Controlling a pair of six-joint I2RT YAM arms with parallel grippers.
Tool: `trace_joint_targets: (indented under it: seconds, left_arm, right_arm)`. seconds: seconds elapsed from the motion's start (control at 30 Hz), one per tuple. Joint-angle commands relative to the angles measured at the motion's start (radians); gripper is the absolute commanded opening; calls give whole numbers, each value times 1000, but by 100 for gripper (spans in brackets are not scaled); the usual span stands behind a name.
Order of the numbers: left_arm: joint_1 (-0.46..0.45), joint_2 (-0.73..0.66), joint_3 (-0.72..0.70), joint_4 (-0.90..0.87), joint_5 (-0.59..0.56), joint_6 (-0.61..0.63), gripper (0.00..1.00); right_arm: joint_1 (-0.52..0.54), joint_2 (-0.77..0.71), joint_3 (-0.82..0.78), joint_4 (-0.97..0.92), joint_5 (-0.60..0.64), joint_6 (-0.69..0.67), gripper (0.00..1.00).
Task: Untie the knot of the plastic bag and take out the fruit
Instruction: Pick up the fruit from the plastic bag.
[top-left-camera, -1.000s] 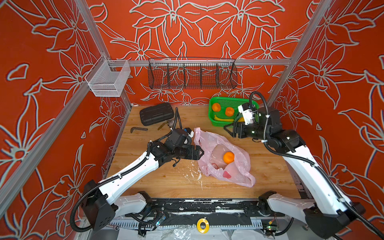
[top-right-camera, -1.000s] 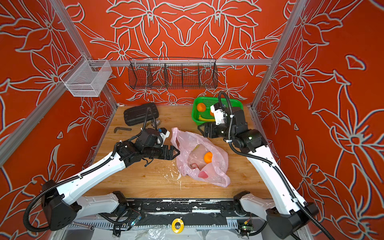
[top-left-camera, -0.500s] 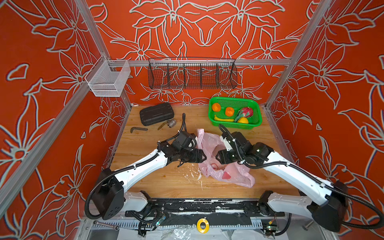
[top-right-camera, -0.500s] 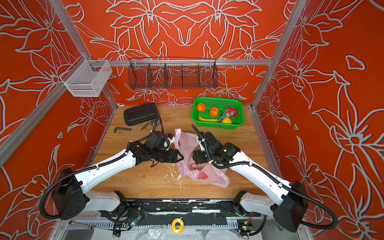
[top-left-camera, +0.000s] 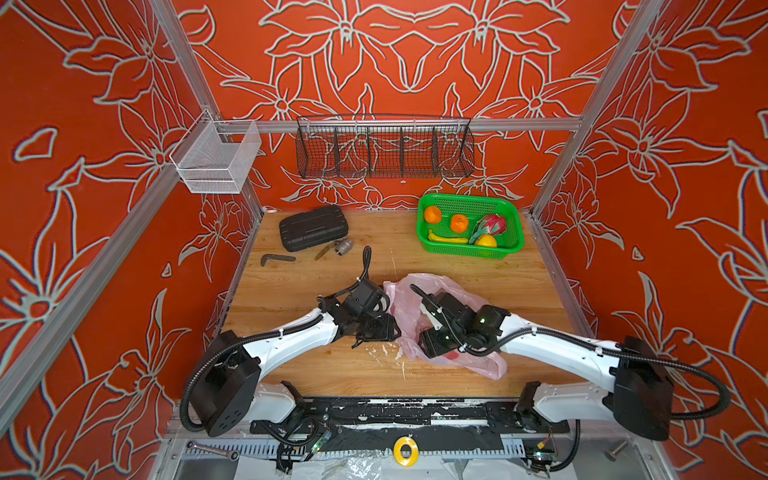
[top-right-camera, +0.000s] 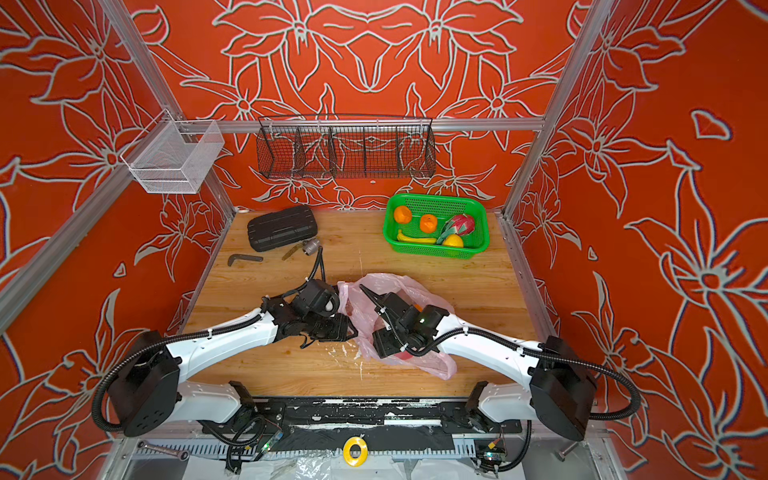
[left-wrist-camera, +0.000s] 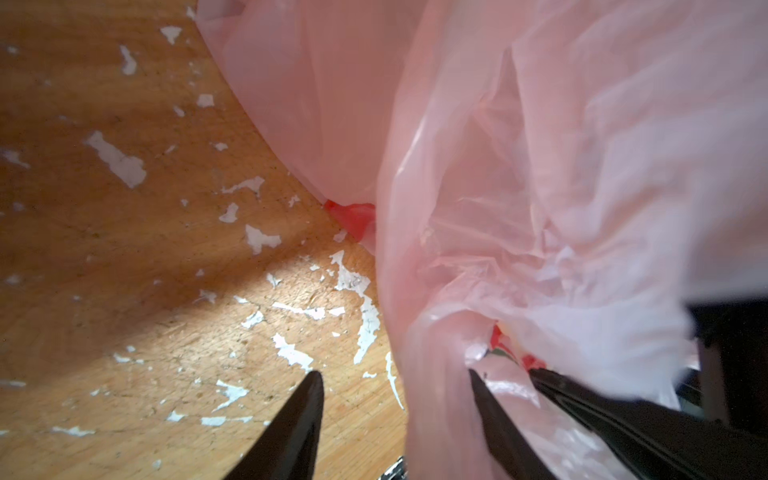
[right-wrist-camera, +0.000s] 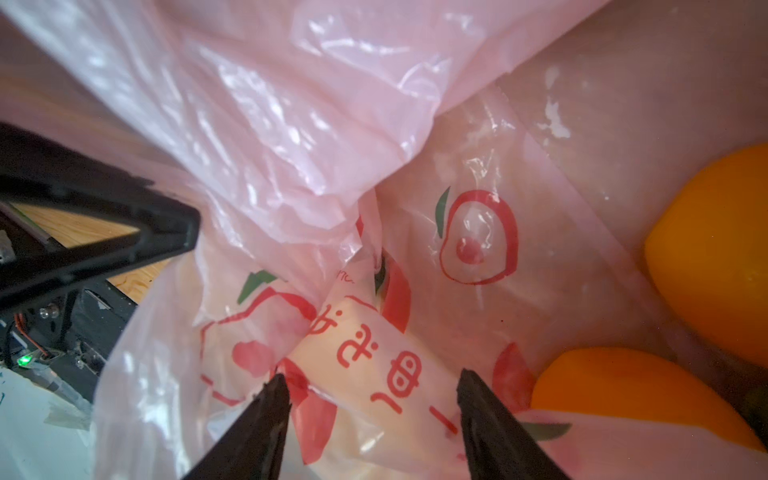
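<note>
Two fruit (right-wrist-camera: 712, 253) half-hidden inside plastic bag (right-wrist-camera: 291, 124)

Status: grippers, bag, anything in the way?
Left gripper open, astride the plastic bag edge. Right gripper open, inside the bag mouth. Two orange fruit still inside. Printed film fold lies between right fingertips.

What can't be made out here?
- Plastic bag contents: in both top views the right arm covers them; the right wrist view cuts two orange fruits off at its edge.
- Knot: in no view; crumpled film and the arms hide it.
- Left gripper: a dark blob in both top views; only the left wrist view shows its fingers.
- Metal parts beside the black case: too small to identify.
</note>
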Motion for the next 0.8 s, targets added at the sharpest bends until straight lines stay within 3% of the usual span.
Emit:
trace_joint_targets:
  seconds: [0.0,0.17,0.33,0.63,0.77]
  left_arm:
    - [-8,-6,-29,36,-37,6,51]
    - [-8,-43,-98,89,-74,-4,50]
    - [-8,-46,-88,91,-73,-6,50]
    - [-8,-52,-77,94,-72,9,49]
    - [-8,-44,-77,105,-65,9,50]
  right_arm:
    - [4,-28,0,0,87,-5,69]
    - [3,-71,7,-2,287,0,77]
    - [-36,-12,60,-91,462,41,86]
    - [-118,86,92,-96,494,87,97]
    - [-150,125,85,-60,487,82,97]
